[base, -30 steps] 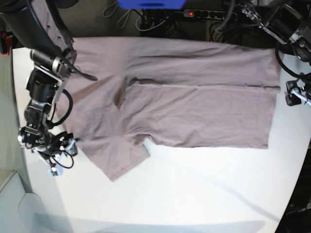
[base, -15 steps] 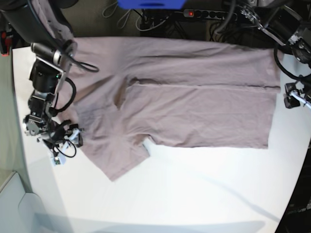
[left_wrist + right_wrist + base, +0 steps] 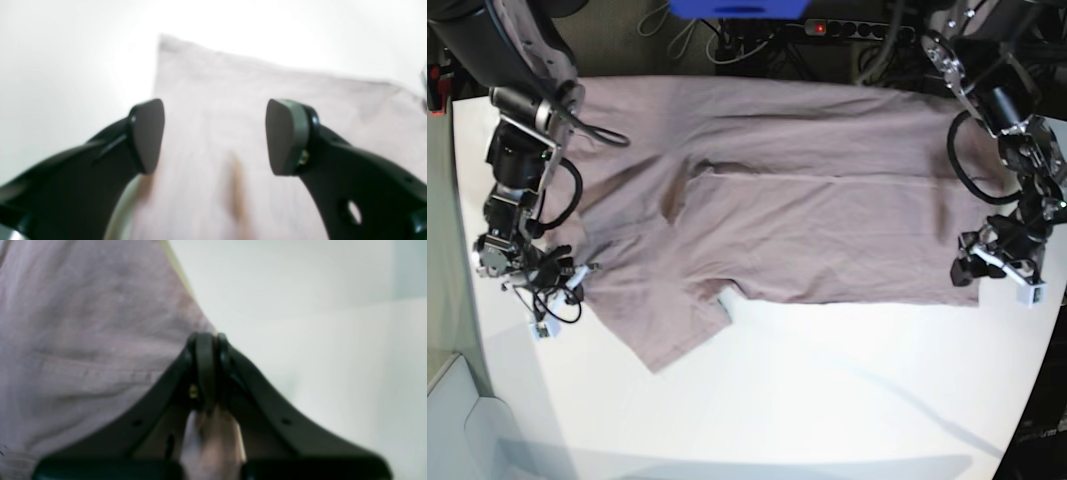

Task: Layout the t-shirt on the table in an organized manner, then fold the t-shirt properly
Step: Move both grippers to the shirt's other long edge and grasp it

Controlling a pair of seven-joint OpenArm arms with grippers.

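Note:
The dusty mauve t-shirt [image 3: 827, 220] lies spread across the white table [image 3: 827, 400], its upper part folded down along a horizontal crease and one sleeve pointing toward the front left. At that sleeve's left edge, my right gripper [image 3: 577, 272] is shut on the cloth. In the right wrist view its jaws [image 3: 205, 340] meet, with t-shirt [image 3: 83, 340] fabric bunched behind the tips. My left gripper [image 3: 972, 270] hovers over the shirt's lower right hem corner. In the left wrist view it [image 3: 215, 136] is open, with the t-shirt [image 3: 233, 100] corner lying between and below its fingers.
A power strip [image 3: 847, 28] with cables and a blue object [image 3: 737, 8] sit behind the table's far edge. The table's curved left edge [image 3: 472, 330] runs close to my right arm. Bare white tabletop stretches along the front.
My right gripper has shut on the shirt's edge by the sleeve. My left arm has swung in from the right edge and down to the hem corner, still open.

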